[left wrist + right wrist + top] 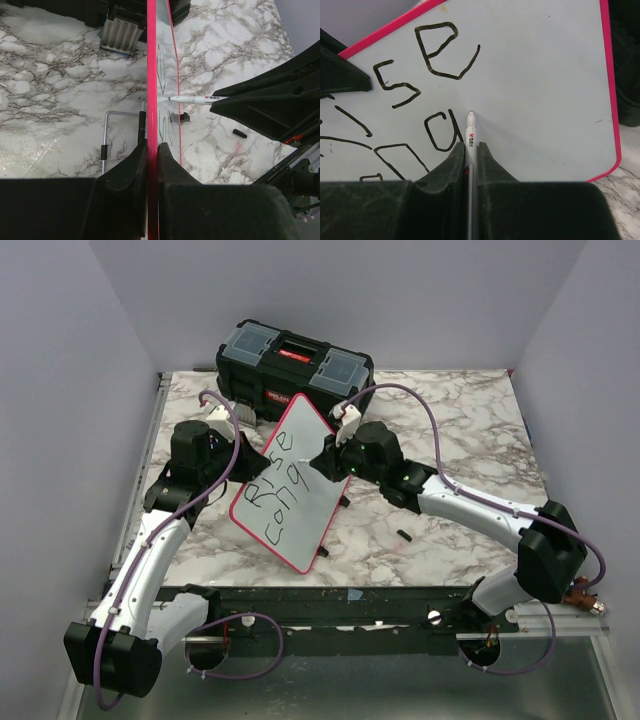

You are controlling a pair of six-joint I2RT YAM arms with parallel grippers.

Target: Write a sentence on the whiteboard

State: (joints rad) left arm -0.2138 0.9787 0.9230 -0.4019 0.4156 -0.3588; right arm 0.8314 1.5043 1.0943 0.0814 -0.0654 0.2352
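- The whiteboard (300, 455) stands tilted on edge over the middle of the marble desk (450, 430), in front of a black toolbox (295, 365).
- The left pincer (152, 150) is clamped on the board's pink-red rim, one finger pressed against each face.
- The right pincer (470, 150) is closed tight around a thin marker (470, 131), which runs out between its fingers towards the board.
- The marker's tip meets the white face just right of a round, tailed letter in the second line.
- The sentence (278, 490) is in black hand-drawn letters. The top line ends in "se", and more letters sit below it towards the board's lower end.
- The right part of the board's face is bare white.
- A small black cap (404, 534) lies on the desk near the right arm, well apart from the board.
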